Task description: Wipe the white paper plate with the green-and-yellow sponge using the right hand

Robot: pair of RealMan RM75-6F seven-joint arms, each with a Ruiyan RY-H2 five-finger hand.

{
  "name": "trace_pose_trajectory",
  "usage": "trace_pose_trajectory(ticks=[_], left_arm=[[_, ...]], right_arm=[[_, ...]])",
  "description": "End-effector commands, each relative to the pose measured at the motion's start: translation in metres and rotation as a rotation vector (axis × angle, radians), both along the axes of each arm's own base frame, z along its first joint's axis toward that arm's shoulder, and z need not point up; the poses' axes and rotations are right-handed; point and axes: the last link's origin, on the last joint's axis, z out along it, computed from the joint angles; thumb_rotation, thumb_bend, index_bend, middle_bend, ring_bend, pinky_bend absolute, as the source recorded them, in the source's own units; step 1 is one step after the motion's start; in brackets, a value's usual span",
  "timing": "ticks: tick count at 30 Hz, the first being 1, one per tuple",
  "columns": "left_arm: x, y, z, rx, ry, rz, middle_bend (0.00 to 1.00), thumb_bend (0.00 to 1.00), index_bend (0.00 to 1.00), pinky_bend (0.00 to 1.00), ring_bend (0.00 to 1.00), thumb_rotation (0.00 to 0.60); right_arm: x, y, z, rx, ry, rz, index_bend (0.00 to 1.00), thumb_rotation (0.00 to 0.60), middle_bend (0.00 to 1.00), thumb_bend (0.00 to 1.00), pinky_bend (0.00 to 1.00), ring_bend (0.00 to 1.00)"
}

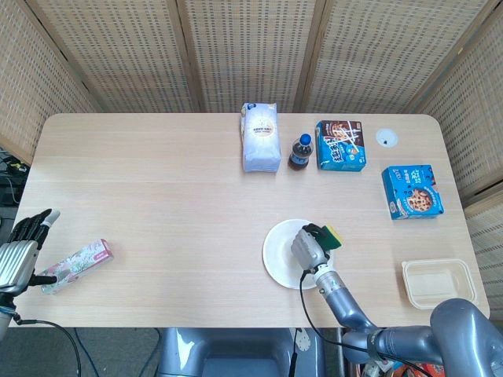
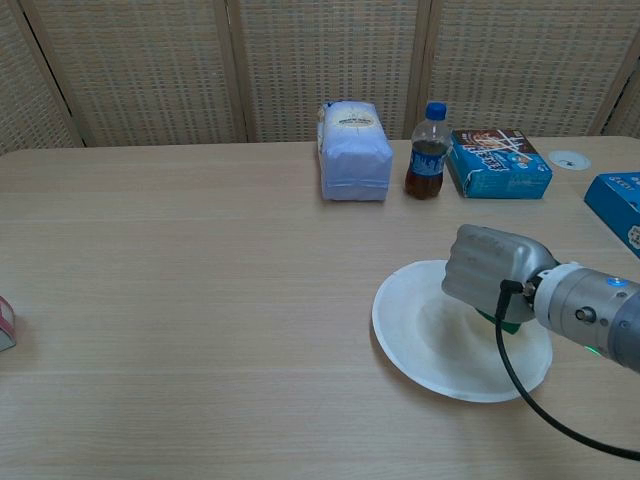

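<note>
The white paper plate (image 1: pixel 280 253) (image 2: pixel 430 340) lies on the table near the front, right of centre. My right hand (image 1: pixel 308 248) (image 2: pixel 487 276) is over the plate's right half and grips the green-and-yellow sponge (image 1: pixel 329 236) (image 2: pixel 512 318), held down on the plate. The hand hides most of the sponge; only a yellow-green corner shows in the head view and a green edge in the chest view. My left hand (image 1: pixel 20 250) hangs off the table's left edge with fingers apart, holding nothing, next to a pink packet (image 1: pixel 77 265).
At the back stand a white bag (image 1: pixel 260 137), a dark drink bottle (image 1: pixel 299 151) and a blue snack box (image 1: pixel 340 146). A second blue box (image 1: pixel 411 192) lies at the right, with a beige food tray (image 1: pixel 438 283) near the right front corner.
</note>
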Motion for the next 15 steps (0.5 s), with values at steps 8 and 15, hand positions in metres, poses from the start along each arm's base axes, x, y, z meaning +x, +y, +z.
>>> trace_pose_trajectory(ticks=[8, 15], left_arm=[[-0.001, 0.0001, 0.0004, -0.004, -0.005, 0.006, 0.0, 0.0, 0.0, 0.0, 0.0, 0.6], [-0.0016, 0.0002, 0.0012, -0.004, -0.01, 0.008, 0.0, 0.0, 0.0, 0.0, 0.0, 0.6]], right_arm=[[-0.0056, 0.0027, -0.0115, 0.006, 0.058, 0.03, 0.55, 0.6, 0.6, 0.6, 0.69, 0.51], [-0.0085, -0.0005, -0.0109, 0.012, 0.043, 0.007, 0.56, 0.6, 0.6, 0.61, 0.69, 0.51]])
